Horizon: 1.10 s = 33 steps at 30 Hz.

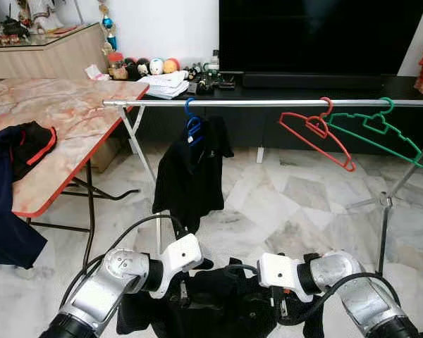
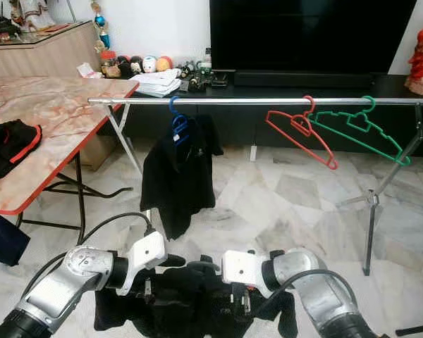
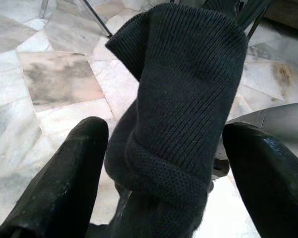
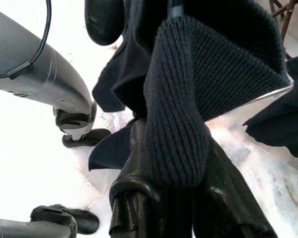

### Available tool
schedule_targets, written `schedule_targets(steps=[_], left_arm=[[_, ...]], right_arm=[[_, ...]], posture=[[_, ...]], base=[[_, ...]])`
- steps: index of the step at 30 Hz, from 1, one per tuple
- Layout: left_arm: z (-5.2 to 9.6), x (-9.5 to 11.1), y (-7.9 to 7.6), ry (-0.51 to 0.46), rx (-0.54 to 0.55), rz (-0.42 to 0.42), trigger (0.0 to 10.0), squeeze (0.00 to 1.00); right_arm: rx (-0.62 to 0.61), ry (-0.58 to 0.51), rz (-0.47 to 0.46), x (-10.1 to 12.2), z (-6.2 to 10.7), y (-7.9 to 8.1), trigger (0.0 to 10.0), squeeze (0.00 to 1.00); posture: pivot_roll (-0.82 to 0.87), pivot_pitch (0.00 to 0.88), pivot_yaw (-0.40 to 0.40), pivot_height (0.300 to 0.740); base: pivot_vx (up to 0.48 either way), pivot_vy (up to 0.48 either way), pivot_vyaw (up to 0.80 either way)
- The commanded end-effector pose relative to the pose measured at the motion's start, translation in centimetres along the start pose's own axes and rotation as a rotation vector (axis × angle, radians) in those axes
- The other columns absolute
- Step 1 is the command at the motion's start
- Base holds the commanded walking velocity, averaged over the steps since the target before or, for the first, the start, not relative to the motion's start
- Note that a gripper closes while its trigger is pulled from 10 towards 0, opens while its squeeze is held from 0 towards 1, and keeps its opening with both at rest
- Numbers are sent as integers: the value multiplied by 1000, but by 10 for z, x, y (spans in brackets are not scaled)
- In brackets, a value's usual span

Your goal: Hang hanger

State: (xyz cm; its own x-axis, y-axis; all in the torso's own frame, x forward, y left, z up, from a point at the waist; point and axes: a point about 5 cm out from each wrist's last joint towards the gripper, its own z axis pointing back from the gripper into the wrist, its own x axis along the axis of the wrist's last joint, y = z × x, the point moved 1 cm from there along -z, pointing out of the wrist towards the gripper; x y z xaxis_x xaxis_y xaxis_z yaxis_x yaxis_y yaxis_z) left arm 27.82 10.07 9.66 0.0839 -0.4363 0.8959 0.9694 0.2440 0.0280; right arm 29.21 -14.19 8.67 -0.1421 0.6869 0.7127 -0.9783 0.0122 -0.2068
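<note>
A horizontal metal rail [image 1: 268, 103] on folding legs carries a black shirt [image 1: 190, 176] on a blue hanger [image 1: 192, 124], plus an empty red hanger [image 1: 314, 134] and an empty green hanger [image 1: 378, 131] side by side. The marble-pattern table [image 1: 70, 113] with red edging holds dark clothing [image 1: 17, 148] draped over its near edge. The floor [image 1: 303, 204] is marble tile.
</note>
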Motion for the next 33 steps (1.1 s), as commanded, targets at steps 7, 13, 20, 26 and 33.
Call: schedule_targets(steps=[7, 13, 20, 26, 33], left_arm=[[-3, 0, 0, 15, 1, -14, 0, 0], [-5, 4, 1, -8, 14, -32, 0, 0], [-6, 10, 4, -26, 38, -64, 0, 0], [-6, 11, 4, -19, 34, -77, 0, 0], [-5, 11, 4, 5, 29, -115, 0, 0]], right_arm=[[-28, -65, 39, 20, 3, -7, 0, 0], [-11, -68, 23, 20, 3, -5, 0, 0], [17, -58, 0, 17, 4, -1, 0, 0], [18, -58, -12, 17, 4, -1, 0, 0], [23, -55, -19, 16, 4, -2, 0, 0]], posture=[[31, 14, 81, 740], [31, 18, 81, 740], [31, 24, 78, 740], [32, 28, 79, 740], [35, 30, 77, 740]], base=[[0, 0, 0], [0, 0, 0], [0, 0, 0], [0, 0, 0], [0, 0, 0]])
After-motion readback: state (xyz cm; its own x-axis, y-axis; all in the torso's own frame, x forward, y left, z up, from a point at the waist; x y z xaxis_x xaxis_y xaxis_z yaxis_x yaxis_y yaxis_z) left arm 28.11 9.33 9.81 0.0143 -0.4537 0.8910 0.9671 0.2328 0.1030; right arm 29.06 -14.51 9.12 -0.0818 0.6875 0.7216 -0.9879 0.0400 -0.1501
